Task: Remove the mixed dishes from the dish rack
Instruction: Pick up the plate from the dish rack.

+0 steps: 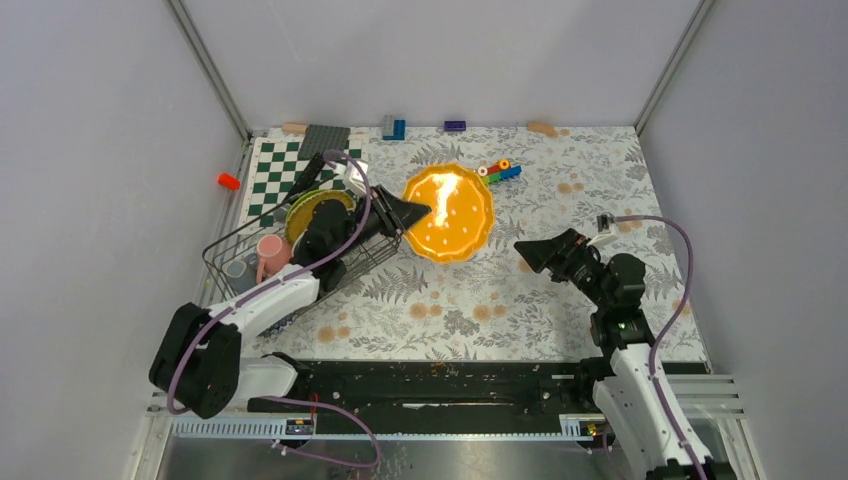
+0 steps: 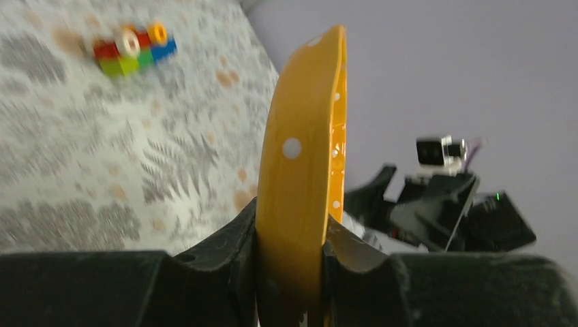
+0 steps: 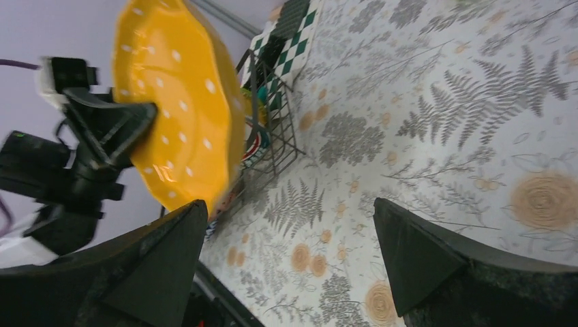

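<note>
The left gripper (image 2: 292, 231) is clamped on the rim of the yellow plate (image 2: 300, 150), its 2 fingers pinching the edge from both faces, and the right wrist view shows the plate lifted off the table and tilted, just beside the right-hand end of the dish rack (image 1: 225, 255). The plate looks rigid, glossy and fairly light, probably hard plastic or glazed ware. A smooth rim held at 1 point could pivot or slip, so a deep bite on the rim seems the sensible hold, and it should be set down gently in case it chips. The right gripper (image 1: 530, 252) hangs clear over the table (image 1: 500, 310) with its jaws spread wide, holding nothing, well apart from the plate. The table wears a patterned leaf-and-flower cloth that looks flat and matte, with bare room between the 2 arms for a landing. In the rack, 1 pink cup (image 1: 270, 250) and a lime-green plate (image 1: 318, 205) await. Farther back lie toy bricks (image 1: 498, 172) and a chequered board (image 1: 270, 175), then plain grey walls.
</note>
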